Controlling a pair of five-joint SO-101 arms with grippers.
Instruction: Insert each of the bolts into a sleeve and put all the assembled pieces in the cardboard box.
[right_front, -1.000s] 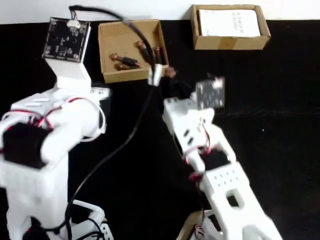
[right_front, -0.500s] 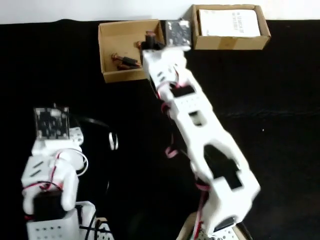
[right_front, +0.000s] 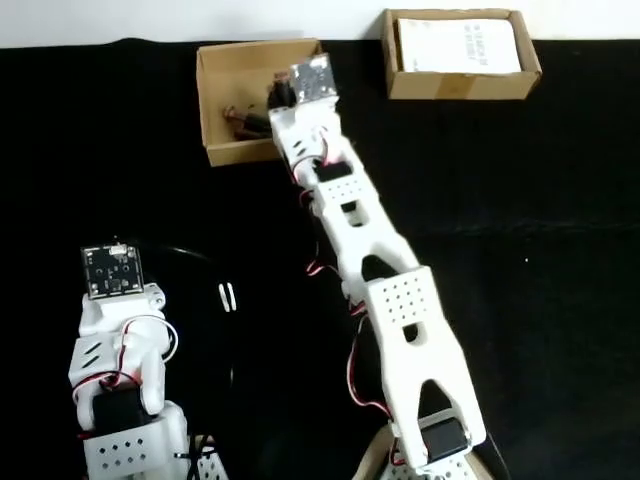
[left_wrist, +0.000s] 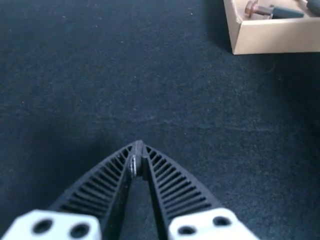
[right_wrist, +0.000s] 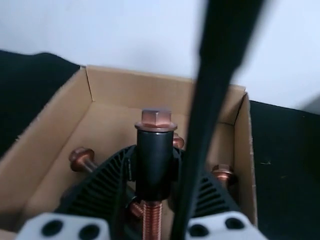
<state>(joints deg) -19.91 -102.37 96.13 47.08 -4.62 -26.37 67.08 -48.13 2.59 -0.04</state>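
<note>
Black cloth covers the surface on which both arms stand. The white right arm stretches far out to the open brown cardboard box at the back edge, while the white left arm sits folded near its base, well apart from that box. A second cardboard box holding a white printed sheet stands to the side.

The right gripper hangs over the inside of the brown box, clenched around a black cylindrical sleeve with a copper-coloured bolt through it. The piece's long axis runs across the fingers: the hex head pokes up above the fingertips, and the threaded shank points down toward the box floor. A black cable crosses in front of it.

The left gripper is closed tip to tip on nothing, over bare cloth.

Other copper-and-black assembled pieces lie on the box floor below the held one.
</note>
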